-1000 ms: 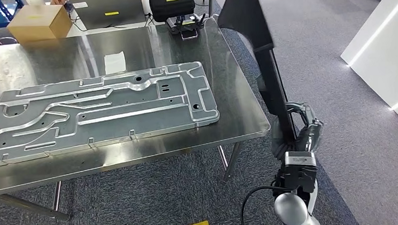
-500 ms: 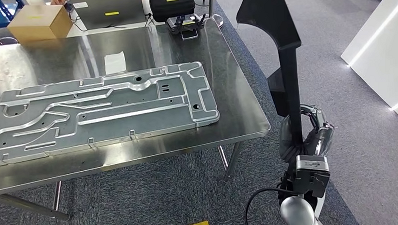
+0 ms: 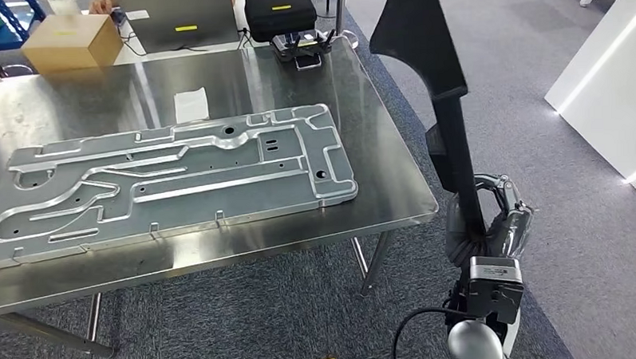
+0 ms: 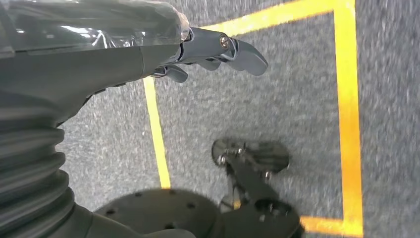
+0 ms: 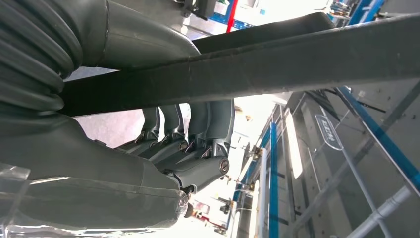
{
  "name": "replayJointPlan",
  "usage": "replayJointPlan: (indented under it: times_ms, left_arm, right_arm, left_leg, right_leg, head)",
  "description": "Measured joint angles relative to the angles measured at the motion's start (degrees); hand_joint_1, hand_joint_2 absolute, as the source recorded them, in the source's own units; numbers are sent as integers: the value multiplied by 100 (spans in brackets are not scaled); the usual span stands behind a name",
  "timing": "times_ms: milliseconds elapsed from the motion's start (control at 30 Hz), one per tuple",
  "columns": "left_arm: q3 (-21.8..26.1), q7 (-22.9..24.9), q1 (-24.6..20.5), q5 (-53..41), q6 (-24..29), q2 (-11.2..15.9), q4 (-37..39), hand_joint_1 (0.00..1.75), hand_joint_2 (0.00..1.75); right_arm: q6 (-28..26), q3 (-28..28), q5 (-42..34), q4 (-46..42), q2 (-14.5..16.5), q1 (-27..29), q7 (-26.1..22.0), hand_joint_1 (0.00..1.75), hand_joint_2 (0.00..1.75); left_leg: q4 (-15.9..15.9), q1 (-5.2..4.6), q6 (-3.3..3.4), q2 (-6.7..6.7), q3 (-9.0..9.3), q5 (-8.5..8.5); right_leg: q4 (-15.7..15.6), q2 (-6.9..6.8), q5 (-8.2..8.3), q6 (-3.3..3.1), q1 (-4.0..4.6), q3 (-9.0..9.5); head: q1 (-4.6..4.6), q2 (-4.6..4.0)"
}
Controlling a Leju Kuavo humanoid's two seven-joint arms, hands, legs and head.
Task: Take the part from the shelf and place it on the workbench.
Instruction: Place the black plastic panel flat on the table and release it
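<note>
The part is a long black bar [image 3: 448, 119] with a wide, flared upper end. My right hand [image 3: 492, 221] grips it near its lower end and holds it upright, off the right end of the steel workbench [image 3: 377, 145]. In the right wrist view the bar [image 5: 277, 64] crosses the picture, with the dark fingers [image 5: 198, 144] wrapped around it. My left hand [image 4: 148, 44] hangs over the carpet with its fingers apart and nothing in it.
A large machined aluminium plate [image 3: 171, 181] covers much of the workbench. At the far edge stand a cardboard box [image 3: 70, 40], a laptop [image 3: 177, 17], a black case [image 3: 281, 13] and a small device [image 3: 302, 48]. Grey carpet lies to the right, then a white wall [image 3: 606, 74].
The camera has shifted, so the workbench sits slightly lower and further right in the picture. The held bar swung right, then tipped back a little to the left.
</note>
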Motion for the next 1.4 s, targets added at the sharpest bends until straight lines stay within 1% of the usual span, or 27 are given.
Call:
replayJointPlan:
  times_ms: [33,67,100,133,167,233,267,300,367,400,433,467,500,533,567,600,633,667,733,767,800,833,867,967,1100,1267,1400]
  left_arm:
    - [19,2,1,-2,2,-2,0,0,175]
    - [36,4,3,-6,4,-4,0,0,175]
    - [50,5,5,-10,8,-5,0,0,175]
    - [60,7,8,-15,13,-6,0,0,175]
    - [66,10,11,-20,16,-9,0,0,175]
    - [77,18,19,-29,21,-23,0,0,175]
    - [84,21,15,-35,25,-34,0,0,175]
    - [92,23,9,-41,30,-42,0,0,175]
    - [104,27,-10,-52,45,-48,-1,0,175]
    - [109,30,-16,-55,57,-46,-1,0,175]
    - [114,33,-23,-58,72,-46,-2,0,175]
    - [121,36,-31,-61,87,-46,-2,0,175]
    - [128,36,-36,-62,101,-49,-2,0,175]
    - [136,37,-36,-65,112,-51,-2,0,175]
    - [145,37,-33,-68,119,-53,-2,0,175]
    - [155,36,-26,-72,124,-53,-2,0,175]
    - [165,33,-17,-76,128,-52,-2,0,175]
    - [175,28,-10,-81,131,-52,-2,0,175]
    - [194,20,3,-102,134,-52,-2,0,175]
    - [201,19,4,-115,134,-53,-2,0,175]
    - [205,19,0,-130,135,-54,-3,0,175]
    - [208,20,-2,-144,133,-56,-3,0,175]
    - [209,21,-6,-163,133,-58,-4,0,175]
    - [210,36,-10,-261,126,-65,-4,0,175]
    - [201,74,-74,-438,98,-65,-4,0,175]
    - [164,131,-133,-656,22,-67,-4,0,175]
    - [110,208,-188,-776,-15,-67,-4,0,175]
  right_arm:
    - [2,-2,0,-5,1,16,4,175,175]
    - [5,-4,0,-8,1,37,8,175,175]
    - [10,-7,1,-8,1,59,13,175,175]
    - [15,-8,3,-8,1,77,17,175,175]
    - [19,-9,6,-8,1,87,21,175,175]
    - [27,-14,16,-7,1,101,27,175,175]
    - [31,-17,26,-6,1,113,36,175,175]
    - [34,-20,36,-7,2,132,49,175,175]
    - [37,-26,58,-11,2,166,72,175,175]
    - [36,-32,67,-15,2,179,77,175,175]
    - [34,-38,73,-17,2,188,78,175,175]
    - [33,-47,78,-19,2,200,78,175,175]
    - [33,-56,81,-21,2,215,78,175,175]
    - [33,-67,83,-21,2,232,80,175,175]
    - [33,-81,83,-21,2,255,83,175,175]
    - [37,-98,83,-21,2,281,88,175,175]
    - [48,-119,84,-21,2,307,94,175,175]
    - [63,-136,85,-21,2,331,100,175,175]
    - [136,-162,116,-19,2,360,141,175,175]
    - [192,-177,157,-15,2,367,187,175,175]
    - [261,-193,215,-8,1,371,254,175,175]
    - [340,-214,292,7,-2,369,343,175,175]
    - [431,-230,389,36,-7,363,445,175,175]
    - [758,-245,909,292,-38,208,898,175,175]
    - [1062,-150,1941,1070,-52,-382,1570,175,175]
    - [1391,281,3000,2338,-33,-1343,2257,175,175]
    - [1601,696,3292,3392,62,-2066,2556,175,175]
  left_leg:
    - [2,-15,2,7,32,-16]
    - [4,-28,-5,13,70,-36]
    - [5,-37,-19,14,117,-68]
    - [6,-42,-37,12,181,-113]
    - [6,-43,-58,10,263,-166]
    - [20,-47,-112,10,414,-294]
    - [23,-51,-150,11,458,-355]
    - [14,-51,-192,14,503,-403]
    - [46,-58,-281,18,560,-397]
    - [180,-57,-317,22,534,-339]
    - [424,-54,-351,26,424,-278]
    - [745,-42,-393,30,241,-279]
    - [1093,-14,-430,35,19,-367]
    - [1379,13,-466,38,-200,-546]
    - [1566,41,-494,39,-389,-749]
    - [1612,64,-514,40,-518,-873]
    - [1510,82,-530,40,-580,-849]
    - [1259,97,-543,41,-573,-662]
    - [562,104,-539,48,-461,-34]
    - [315,92,-515,54,-426,162]
    - [186,77,-478,58,-416,289]
    - [167,72,-450,58,-429,303]
    - [157,70,-432,54,-428,319]
    - [149,69,-418,38,-425,352]
    - [149,60,-370,37,-423,328]
    - [150,49,-337,40,-423,335]
    - [150,46,-319,31,-424,349]
  right_leg:
    - [391,5,-158,-27,26,-243]
    - [695,9,-254,-41,51,-457]
    - [828,10,-263,-55,73,-588]
    - [759,10,-193,-75,92,-616]
    - [495,9,-48,-103,110,-540]
    - [-240,4,401,-185,156,-302]
    - [-491,3,540,-230,182,-215]
    - [-621,5,627,-278,203,-171]
    - [-653,13,558,-359,212,-91]
    - [-693,14,543,-395,199,-16]
    - [-746,10,510,-430,184,70]
    - [-800,7,478,-457,166,159]
    - [-840,1,435,-479,158,236]
    - [-858,0,387,-490,153,299]
    - [-864,3,334,-489,150,361]
    - [-864,10,276,-483,146,428]
    - [-863,19,219,-472,141,500]
    - [-862,25,162,-457,134,579]
    - [-857,32,58,-408,123,714]
    - [-853,35,20,-376,122,743]
    - [-848,38,-9,-340,126,751]
    - [-834,41,-37,-316,136,752]
    - [-830,42,-49,-322,144,742]
    - [-863,37,-56,-379,148,769]
    - [-943,30,-52,-366,146,814]
    - [-979,27,-23,-285,140,826]
    - [-984,6,-16,-227,138,828]
  head:
    - [-3,0]
    - [-3,0]
    - [-4,0]
    - [-4,1]
    - [-3,0]
    - [-10,0]
    - [-19,-1]
    - [-28,-1]
    - [-37,-1]
    - [-37,0]
    - [-49,0]
    - [-58,0]
    - [-69,0]
    - [-78,1]
    - [-78,1]
    - [-78,0]
    - [-78,0]
    - [-78,-1]
    - [-77,-1]
    - [-83,-1]
    - [-83,-1]
    - [-85,-1]
    - [-88,-1]
    - [-84,0]
    - [-83,0]
    - [-83,0]
    - [-83,0]
